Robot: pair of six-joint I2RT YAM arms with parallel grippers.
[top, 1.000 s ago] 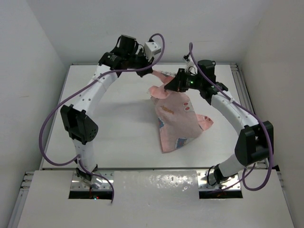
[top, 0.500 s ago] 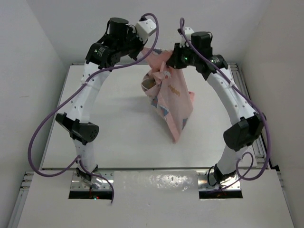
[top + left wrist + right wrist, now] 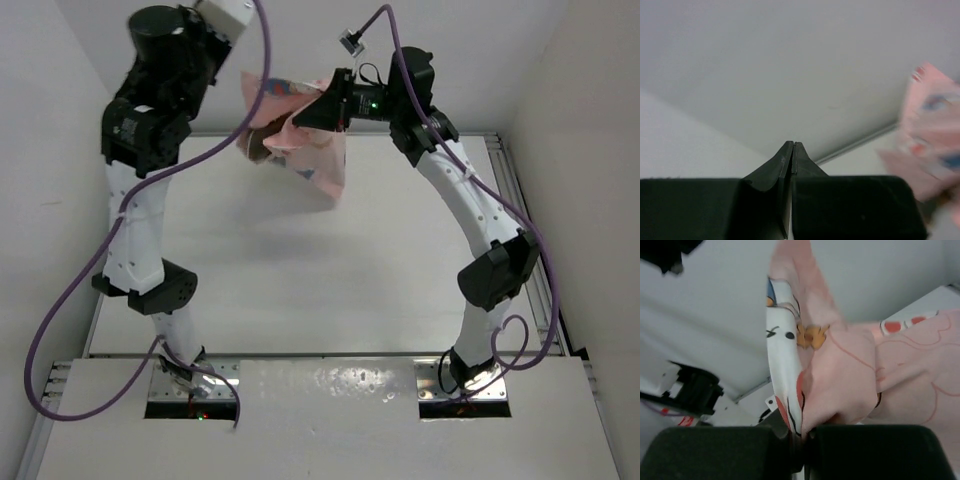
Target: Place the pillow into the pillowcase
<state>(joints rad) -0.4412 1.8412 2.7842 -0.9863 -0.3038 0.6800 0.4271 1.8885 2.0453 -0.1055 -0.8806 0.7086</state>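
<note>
Top external: right claw [image 3: 303,114] clamped on pillowcase [image 3: 322,165], which hangs over worktop [image 3: 300,290] at 12 o'clock. Left claw [image 3: 792,147] pressed fully closed, gripping nothing visible.

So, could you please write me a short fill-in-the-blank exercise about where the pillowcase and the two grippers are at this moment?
1. The pillowcase hangs in the air ___ the table.
2. In the right wrist view, the right gripper is ___ on the pillowcase.
3. In the left wrist view, the fingertips of the left gripper are pressed ___, with the pillowcase off to one side.

Missing words: above; shut; together
</note>
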